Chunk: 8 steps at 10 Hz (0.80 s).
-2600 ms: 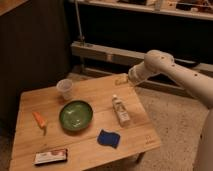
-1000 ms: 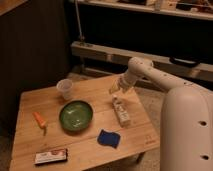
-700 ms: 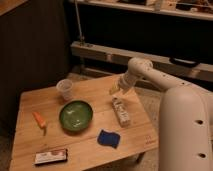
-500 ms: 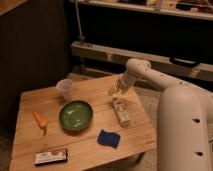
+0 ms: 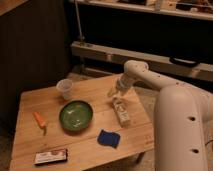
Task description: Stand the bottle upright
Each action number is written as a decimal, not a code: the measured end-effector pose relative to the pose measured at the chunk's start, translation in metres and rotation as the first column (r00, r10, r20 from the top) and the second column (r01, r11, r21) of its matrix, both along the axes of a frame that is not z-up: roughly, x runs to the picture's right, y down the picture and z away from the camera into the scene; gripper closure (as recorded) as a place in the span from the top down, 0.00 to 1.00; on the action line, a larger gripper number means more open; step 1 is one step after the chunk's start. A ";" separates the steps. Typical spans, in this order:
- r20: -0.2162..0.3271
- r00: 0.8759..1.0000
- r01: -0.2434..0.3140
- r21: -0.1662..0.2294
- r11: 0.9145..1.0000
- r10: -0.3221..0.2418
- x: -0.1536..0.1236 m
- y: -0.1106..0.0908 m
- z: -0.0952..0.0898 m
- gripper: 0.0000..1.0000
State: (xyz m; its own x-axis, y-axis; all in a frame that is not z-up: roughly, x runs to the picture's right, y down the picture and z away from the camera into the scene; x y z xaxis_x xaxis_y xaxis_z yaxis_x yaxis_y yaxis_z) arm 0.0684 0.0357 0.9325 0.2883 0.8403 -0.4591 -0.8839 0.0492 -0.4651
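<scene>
I have the gripper [image 5: 115, 92] low over the far right part of the wooden table [image 5: 30, 102], at the end of the white arm [image 5: 150, 79] that reaches in from the right. Its two fingers stand apart and hold nothing.

The bottle [image 5: 121, 110] lies on its side on the tabletop, just on the near side of the gripper. It is a slim, cream-coloured thing. Its length runs from the far end, close under the fingertips, toward the near right edge of the table. From my view the fingertips sit right at the bottle's far end. I cannot tell whether they touch it or hang just above it. I also cannot tell which end carries the cap.

To the left of the bottle sits the green bowl [image 5: 76, 115], near it but apart. The translucent plastic cup [image 5: 64, 88] stands upright beyond the bowl, toward the far left, well apart from the gripper. A carrot [image 5: 39, 120] lies left of the bowl. A blue sponge [image 5: 108, 138] rests near the front edge, on the near side of the bottle. A flat packet [image 5: 51, 156] lies at the front left corner.
</scene>
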 end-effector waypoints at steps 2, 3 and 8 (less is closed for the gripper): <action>0.000 1.000 0.017 -0.009 1.000 -0.017 -0.008 0.005 0.005 0.65; -0.001 1.000 0.020 -0.011 1.000 -0.020 -0.009 0.006 0.006 0.65; -0.014 0.999 0.034 0.002 0.999 -0.034 -0.012 -0.003 0.005 0.65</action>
State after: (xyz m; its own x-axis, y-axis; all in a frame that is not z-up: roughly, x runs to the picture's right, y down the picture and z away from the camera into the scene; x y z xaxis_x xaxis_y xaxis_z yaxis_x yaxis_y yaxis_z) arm 0.0560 0.0327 0.9378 0.3108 0.8311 -0.4611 -0.8879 0.0808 -0.4529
